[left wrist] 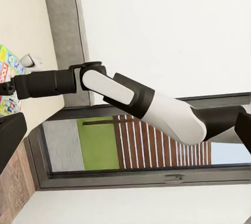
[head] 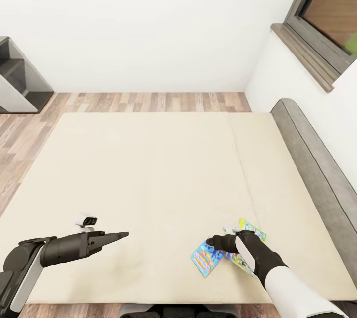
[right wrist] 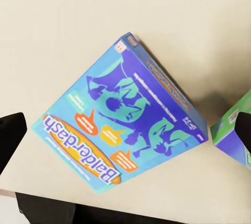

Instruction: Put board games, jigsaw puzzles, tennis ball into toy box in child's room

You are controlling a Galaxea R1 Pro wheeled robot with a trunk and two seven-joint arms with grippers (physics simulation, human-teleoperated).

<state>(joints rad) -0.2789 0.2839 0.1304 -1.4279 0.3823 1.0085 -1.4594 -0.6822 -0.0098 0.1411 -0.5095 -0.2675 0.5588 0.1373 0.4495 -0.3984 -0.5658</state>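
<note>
A: From the head, how far along?
B: Early, I judge: both thin printed board games (head: 206, 257) lie on the cream mattress (head: 148, 169).
A: Wrists?
B: Right gripper (right wrist: 125, 130) spread above the blue Balderdash box (right wrist: 117, 130); left gripper (head: 116, 235) — open and empty.

Blue board game (head: 204, 257) and green one (head: 252, 229) lie flat on bed (head: 148, 174).

Black arms, white shell panels (glossy), tapered black gripper (head: 119, 234) fingers.

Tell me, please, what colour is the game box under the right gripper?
Blue box, teal figures, orange "Balderdash" banner; clearest in the right wrist view.
</note>
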